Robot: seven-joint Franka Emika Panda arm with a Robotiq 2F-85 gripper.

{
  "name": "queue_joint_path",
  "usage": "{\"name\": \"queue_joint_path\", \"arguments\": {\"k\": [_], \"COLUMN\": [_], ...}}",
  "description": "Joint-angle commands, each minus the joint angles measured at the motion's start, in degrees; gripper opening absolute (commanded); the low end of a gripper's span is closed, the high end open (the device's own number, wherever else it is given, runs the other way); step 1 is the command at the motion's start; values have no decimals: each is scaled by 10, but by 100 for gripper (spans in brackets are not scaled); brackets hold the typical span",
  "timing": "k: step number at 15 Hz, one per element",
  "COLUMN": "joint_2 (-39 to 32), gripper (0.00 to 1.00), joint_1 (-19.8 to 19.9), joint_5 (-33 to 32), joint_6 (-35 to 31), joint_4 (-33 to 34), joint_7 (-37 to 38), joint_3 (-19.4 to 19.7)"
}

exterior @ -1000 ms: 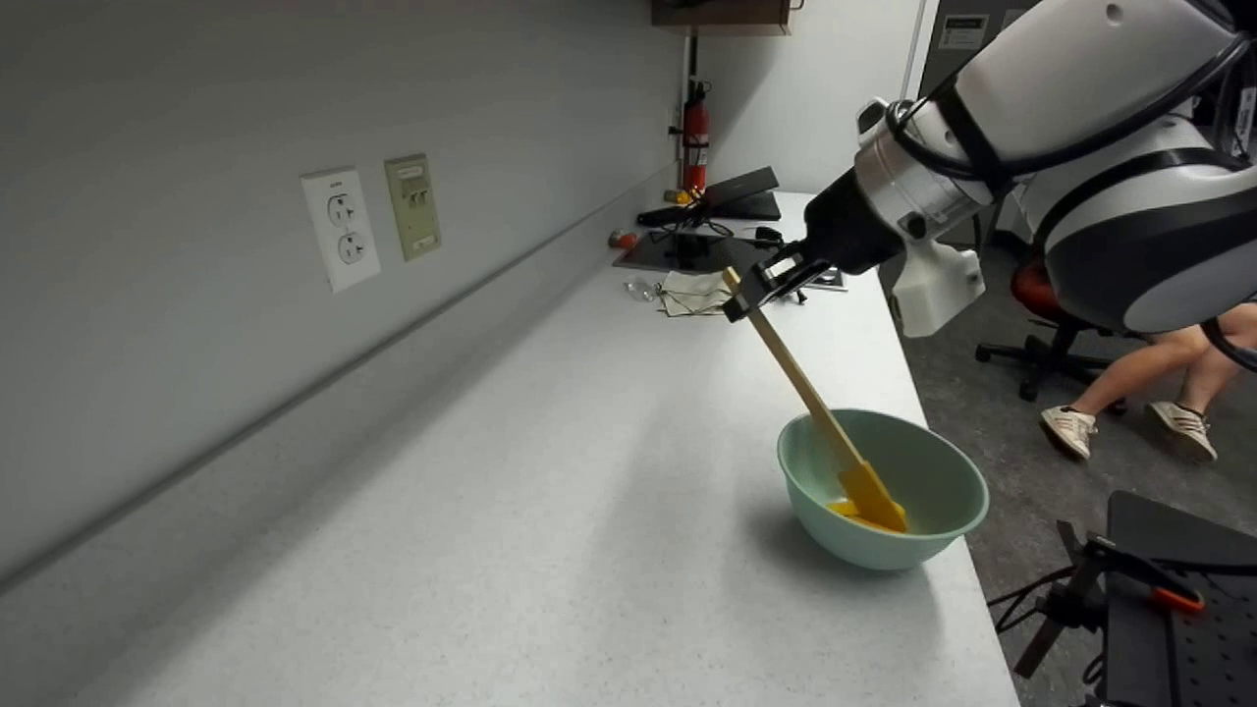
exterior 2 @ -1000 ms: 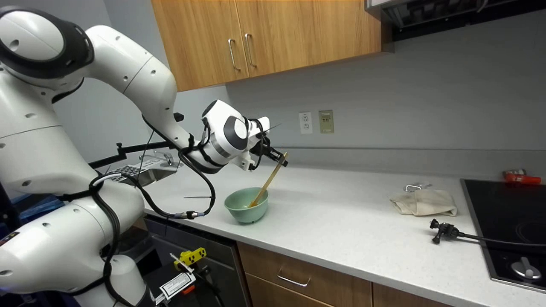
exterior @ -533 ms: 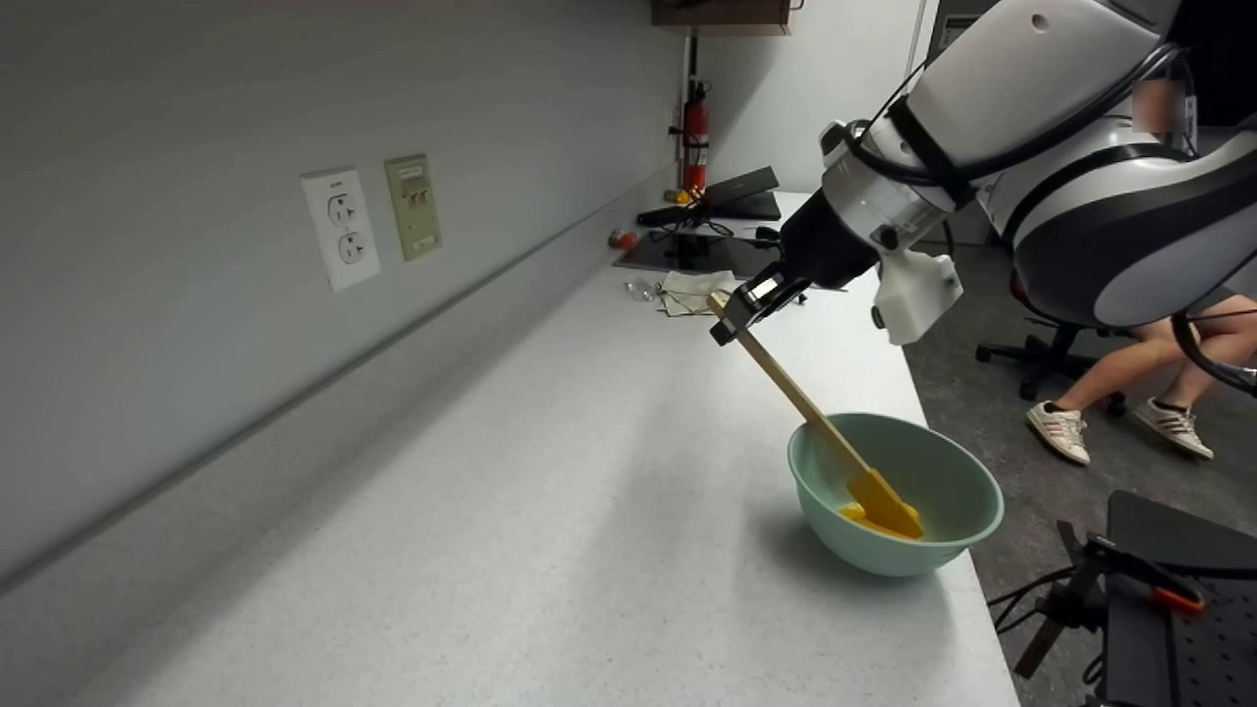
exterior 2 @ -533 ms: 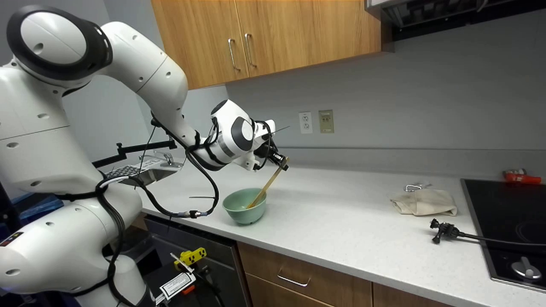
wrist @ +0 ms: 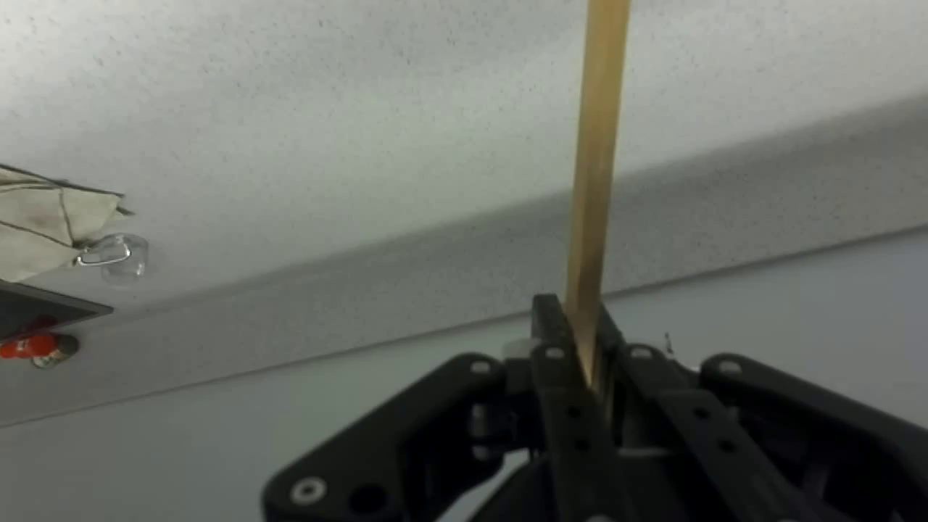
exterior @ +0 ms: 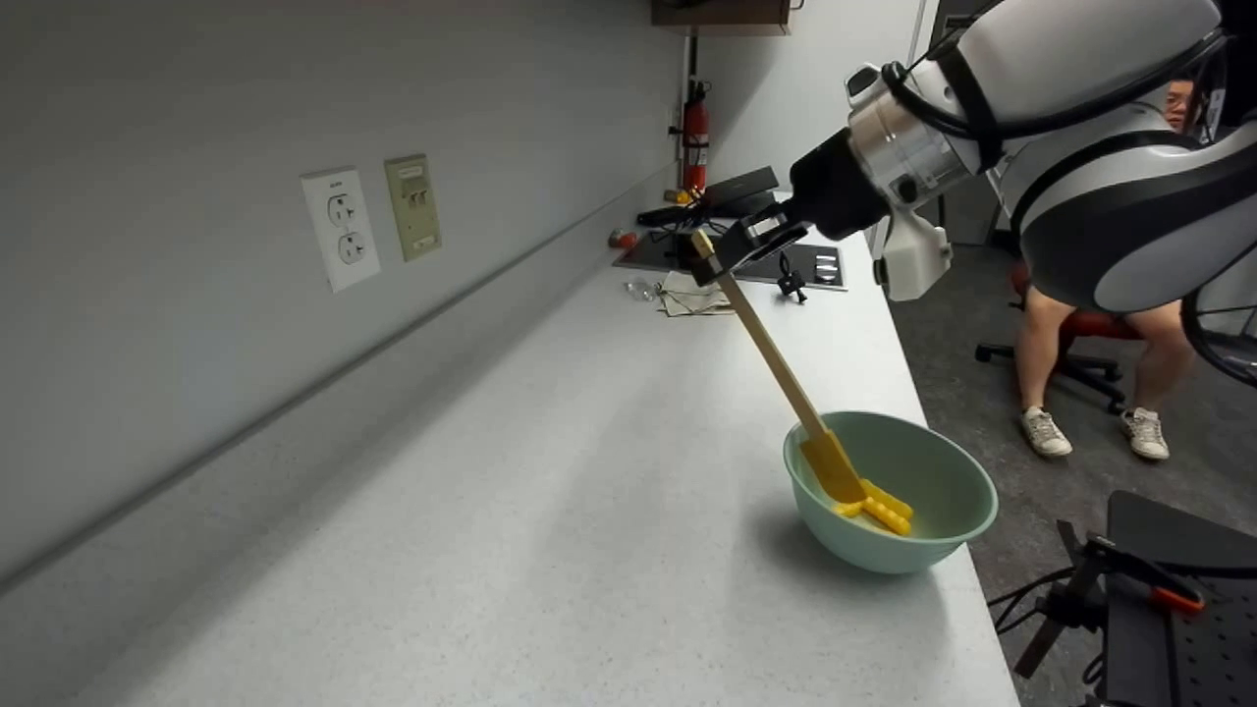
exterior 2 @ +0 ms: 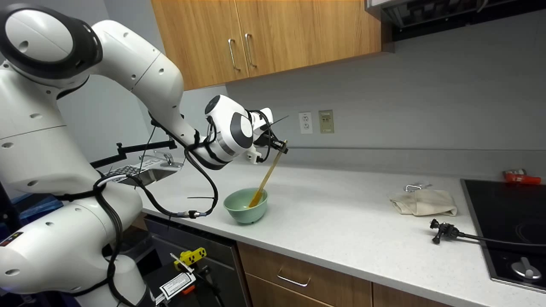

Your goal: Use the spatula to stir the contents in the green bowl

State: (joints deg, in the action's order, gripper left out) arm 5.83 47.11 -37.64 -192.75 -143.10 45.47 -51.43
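The spatula has a pale wooden handle (exterior: 771, 353) and a yellow-orange blade (exterior: 831, 466). My gripper (exterior: 709, 267) is shut on the upper end of the handle; the wrist view shows the handle (wrist: 598, 130) between both fingers (wrist: 578, 308). The spatula leans, with its blade down inside the green bowl (exterior: 864, 555). The contents (exterior: 889, 511) are small yellow pieces on the bowl's bottom, and the blade tip is at their edge. In an exterior view the spatula (exterior 2: 269, 175) also slants into the bowl (exterior 2: 245, 216); there the bowl's wall hides the contents.
The bowl stands near the counter's front edge (exterior: 972, 579). A folded cloth (exterior 2: 424, 202), a black clamp mount (exterior 2: 445, 230) and a cooktop (exterior 2: 512, 221) lie farther along the counter. The wall (exterior: 196, 295) runs along the back. A person sits beyond the counter.
My gripper dips, then rises higher with the spatula. The blade has moved up and back toward the bowl's far-left side, uncovering more yellow pieces. The bowl has shifted slightly.
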Motion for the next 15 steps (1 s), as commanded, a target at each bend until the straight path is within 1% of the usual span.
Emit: {"name": "queue_joint_path", "arguments": {"k": [1, 2, 3, 5, 6, 7, 9, 15], "joint_2": [27, 9, -2, -17, -15, -18, -13, 9], "gripper": [2, 2, 2, 2, 2, 2, 2, 2], "joint_1": [-2, -114, -136, -222, -179, -201, -202, -187], "joint_5": [-6, 93, 115, 194, 128, 143, 145, 144], "joint_6": [-30, -3, 18, 58, 64, 67, 57, -21], "joint_4": [-15, -28, -28, -31, -25, -27, -33, -48], "joint_7": [2, -104, -127, -200, -136, -152, -152, -145], "joint_3": [10, 96, 106, 165, 132, 145, 144, 150]}}
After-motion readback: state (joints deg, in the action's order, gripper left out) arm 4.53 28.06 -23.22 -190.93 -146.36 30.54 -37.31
